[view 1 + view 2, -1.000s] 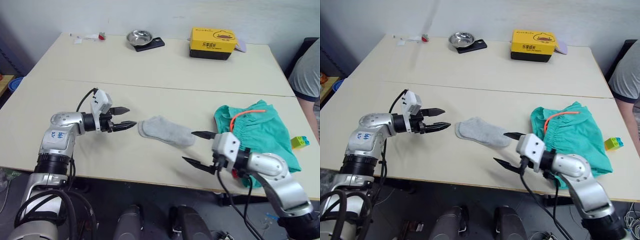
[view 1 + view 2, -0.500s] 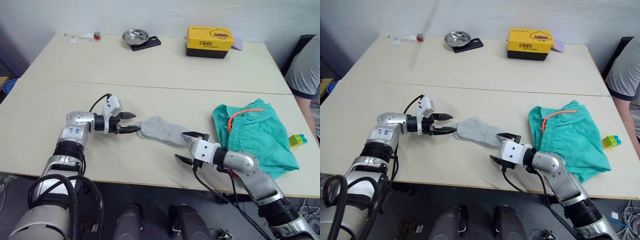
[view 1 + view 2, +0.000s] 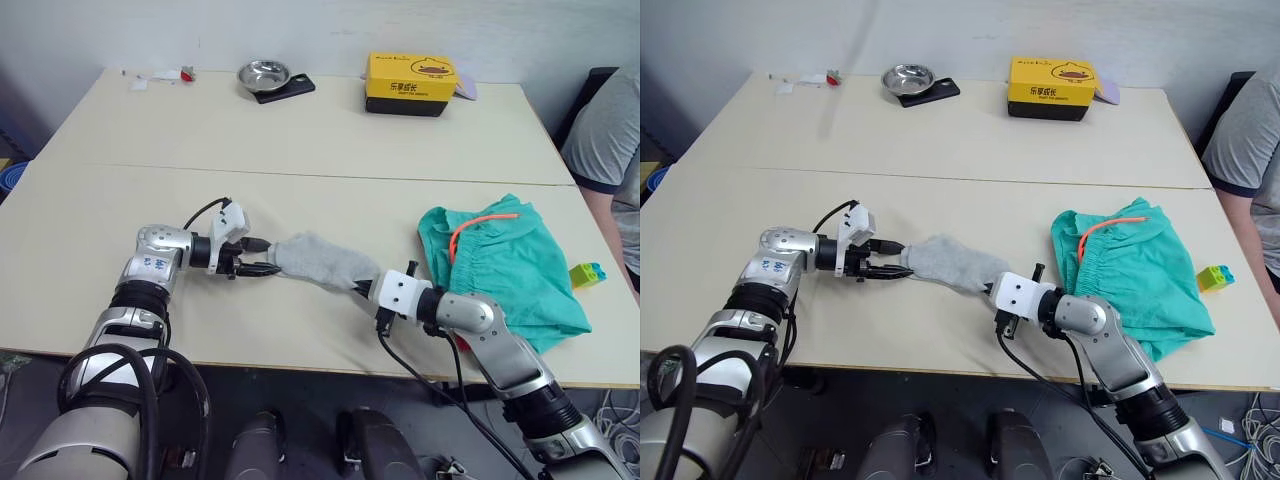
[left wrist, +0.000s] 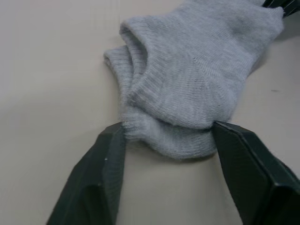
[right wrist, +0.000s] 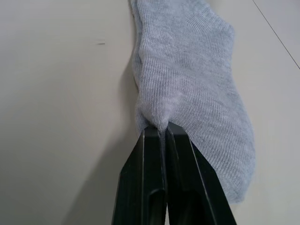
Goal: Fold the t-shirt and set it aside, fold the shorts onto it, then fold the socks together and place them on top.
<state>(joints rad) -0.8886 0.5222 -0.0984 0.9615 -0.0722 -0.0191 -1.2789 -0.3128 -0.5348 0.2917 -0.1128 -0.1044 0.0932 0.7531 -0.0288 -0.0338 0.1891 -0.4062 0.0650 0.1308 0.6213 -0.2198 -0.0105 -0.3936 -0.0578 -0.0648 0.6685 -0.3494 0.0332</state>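
The light grey socks [image 3: 320, 262] lie stacked flat near the table's front edge. My left gripper [image 3: 262, 258] is at their cuff end; in the left wrist view both black fingers [image 4: 110, 154] press against the two sides of that end of the socks [image 4: 187, 93]. My right gripper [image 3: 366, 288] is at the other end, shut, with a fold of the socks' [image 5: 187, 70] fabric pinched between its fingertips [image 5: 154, 140]. To the right lie the teal-green shorts [image 3: 495, 265], folded, their orange drawstring on top. The t-shirt is hidden.
A yellow box [image 3: 410, 83] and a metal bowl [image 3: 262, 73] on a black slab stand at the table's far edge. Small toy bricks [image 3: 585, 272] lie right of the shorts. A person in a grey shirt [image 3: 605, 130] sits at the right edge.
Both grippers have moved in to the socks' two ends. The right one has shut on the fabric; the left one's fingers have narrowed onto the cuff end. The camera has shifted.
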